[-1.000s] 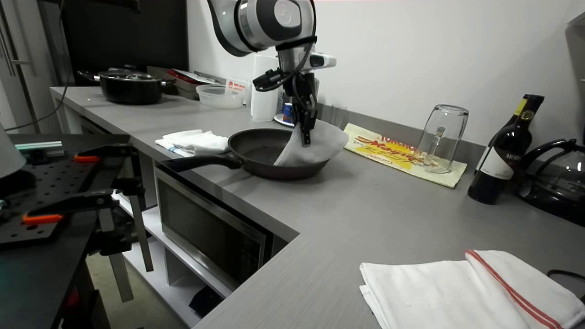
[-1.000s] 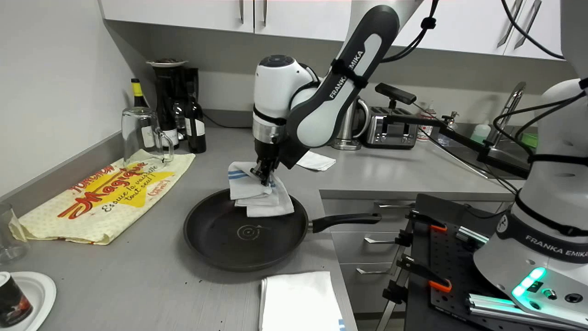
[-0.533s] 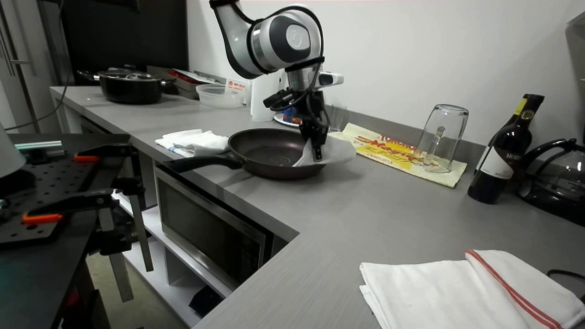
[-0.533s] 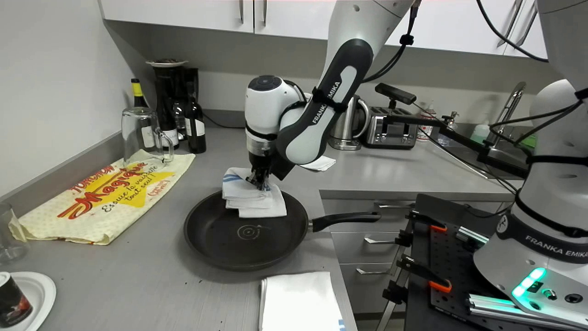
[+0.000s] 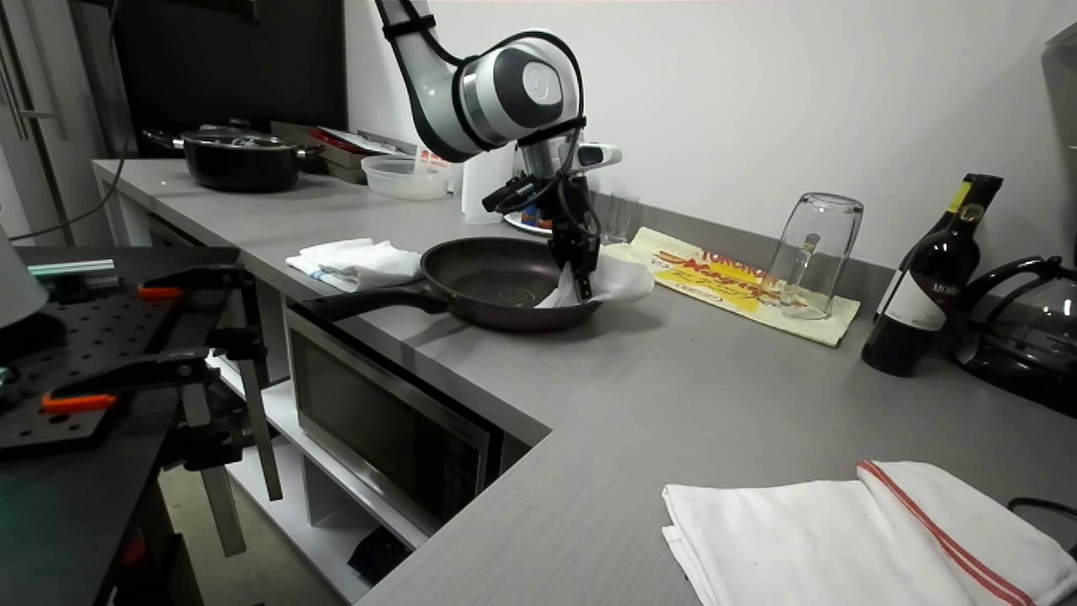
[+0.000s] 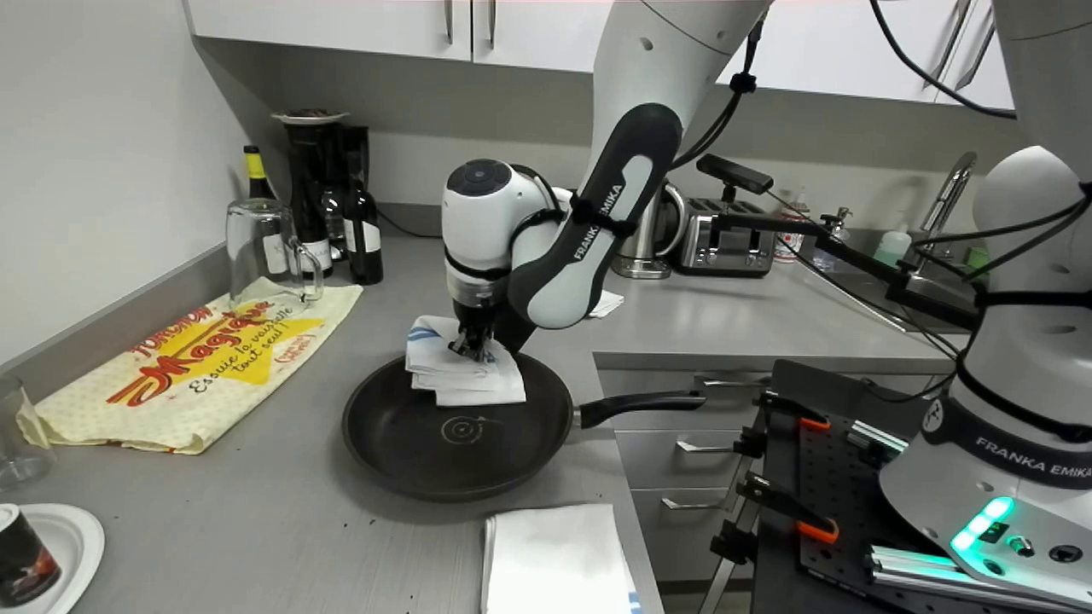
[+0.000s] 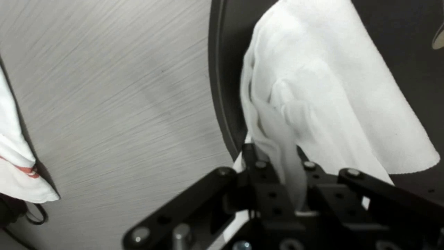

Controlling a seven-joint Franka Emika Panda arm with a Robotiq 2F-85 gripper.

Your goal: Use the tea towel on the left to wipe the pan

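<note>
The dark frying pan sits on the grey counter in both exterior views (image 5: 496, 278) (image 6: 461, 460). Its rim also shows in the wrist view (image 7: 216, 80). My gripper (image 5: 582, 290) is over the pan's edge, pointing down, and also shows in an exterior view (image 6: 472, 348). It is shut on a white tea towel with blue stripes (image 6: 478, 388), which is bunched between the fingers in the wrist view (image 7: 319, 86). The towel's lower part lies in the pan, and part hangs over the rim in an exterior view (image 5: 627, 279). The fingertips are partly hidden by cloth.
A folded white towel (image 6: 559, 558) lies beside the pan, near the counter edge. A yellow printed cloth (image 6: 213, 358) with an upturned glass mug (image 6: 271, 256) lies by the wall. A red-striped towel (image 5: 841, 539) and a wine bottle (image 5: 930, 278) are farther along. The pan handle (image 5: 370, 300) overhangs the edge.
My gripper has moved down with the towel, which now sits lower in the pan and is more bunched. It also shifted slightly toward the printed cloth. The pan has barely moved.
</note>
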